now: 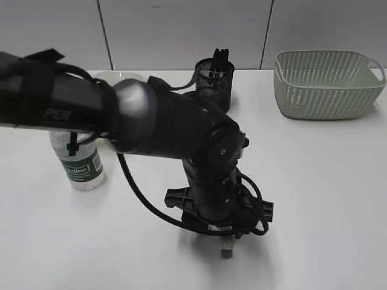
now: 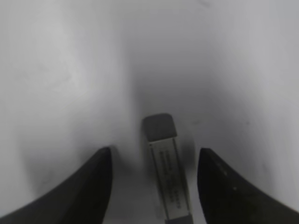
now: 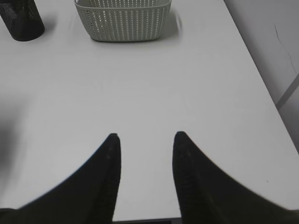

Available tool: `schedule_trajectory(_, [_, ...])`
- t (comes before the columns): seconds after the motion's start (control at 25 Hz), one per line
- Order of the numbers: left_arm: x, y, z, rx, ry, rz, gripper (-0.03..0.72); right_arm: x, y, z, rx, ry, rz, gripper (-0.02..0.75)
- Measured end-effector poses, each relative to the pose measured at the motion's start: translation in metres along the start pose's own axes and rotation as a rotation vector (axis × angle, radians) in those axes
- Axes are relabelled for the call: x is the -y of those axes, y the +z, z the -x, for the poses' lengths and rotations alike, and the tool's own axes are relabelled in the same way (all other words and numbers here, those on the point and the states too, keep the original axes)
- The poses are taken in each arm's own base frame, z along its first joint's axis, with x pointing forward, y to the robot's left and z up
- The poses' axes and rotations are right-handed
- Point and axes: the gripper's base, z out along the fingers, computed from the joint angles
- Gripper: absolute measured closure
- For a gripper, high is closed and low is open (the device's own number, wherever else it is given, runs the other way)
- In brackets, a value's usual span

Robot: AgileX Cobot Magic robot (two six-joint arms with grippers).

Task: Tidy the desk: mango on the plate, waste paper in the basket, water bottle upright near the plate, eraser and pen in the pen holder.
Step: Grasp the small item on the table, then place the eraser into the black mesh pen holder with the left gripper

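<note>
The eraser (image 2: pixel 167 177), a small grey block in a white printed sleeve, lies flat on the white desk (image 1: pixel 326 199). My left gripper (image 2: pixel 155 150) is open and low over it, with one jaw on each side and not touching. In the exterior view the eraser's end (image 1: pixel 227 248) shows under the left wrist. The water bottle (image 1: pixel 81 162) stands upright at the left. The plate's rim (image 1: pixel 109 76) peeks out behind the left arm. The black pen holder (image 1: pixel 214 78) has a dark object standing in it. My right gripper (image 3: pixel 146 135) is open and empty over bare desk. Mango and waste paper are hidden.
The sage-green basket (image 1: pixel 326 84) stands at the back right, and its inside is not visible; it also shows in the right wrist view (image 3: pixel 124 21) next to the pen holder (image 3: pixel 21 21). The desk's right edge (image 3: pixel 261 88) runs near the right gripper. The left arm blocks the middle of the exterior view.
</note>
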Motion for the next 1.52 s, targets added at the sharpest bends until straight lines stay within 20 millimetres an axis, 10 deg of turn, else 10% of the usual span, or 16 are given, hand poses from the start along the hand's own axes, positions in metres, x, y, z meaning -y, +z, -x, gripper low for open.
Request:
schedule_trajectory(0.44, [0.000, 0.008, 0.004, 0.014, -0.002, 0.029, 0.546, 0.000, 0.000, 0.000, 0.000, 0.000, 0.000, 0.428])
schedule_trajectory(0.72, [-0.004, 0.000, 0.011, 0.115, 0.133, 0.092, 0.546, 0.000, 0.000, 0.000, 0.000, 0.000, 0.000, 0.428])
schedule_trajectory(1.12, [-0.056, -0.113, 0.124, 0.892, 0.219, -0.336, 0.546, 0.000, 0.000, 0.000, 0.000, -0.001, 0.000, 0.428])
schedule_trajectory(1.52, [-0.136, -0.080, 0.175, 1.161, 0.343, -0.398, 0.546, 0.000, 0.000, 0.000, 0.000, 0.000, 0.000, 0.428])
